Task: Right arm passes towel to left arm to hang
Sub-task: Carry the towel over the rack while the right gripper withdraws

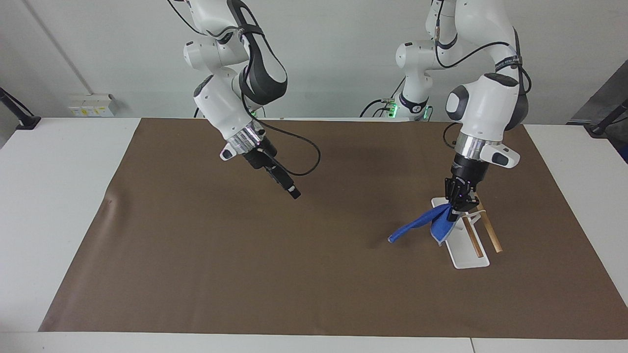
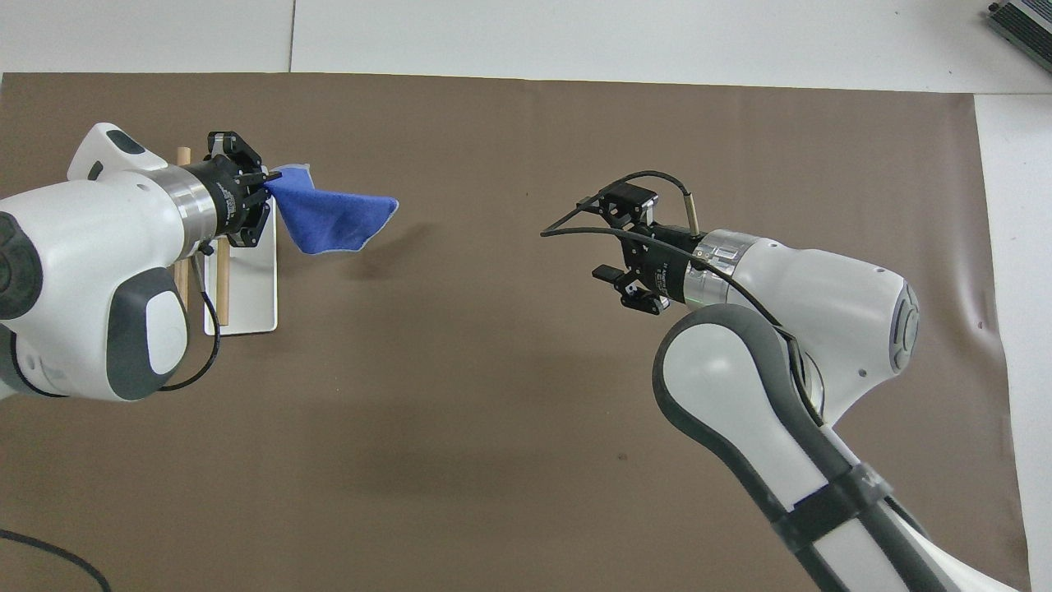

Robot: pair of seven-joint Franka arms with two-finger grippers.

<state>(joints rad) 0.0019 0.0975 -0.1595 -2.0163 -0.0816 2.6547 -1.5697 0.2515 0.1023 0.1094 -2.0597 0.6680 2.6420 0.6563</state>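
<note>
My left gripper (image 1: 457, 205) is pinched on one corner of the blue towel (image 1: 426, 224), held up over the white rack base (image 1: 463, 257) with its two wooden rods (image 1: 488, 229) at the left arm's end of the brown mat (image 1: 245, 255); the cloth trails off sideways toward the table's middle, clear of the mat. My right gripper (image 1: 289, 189) holds nothing, hanging over the mat's middle, well apart from the towel, fingers spread open in the overhead view (image 2: 618, 238).
</note>
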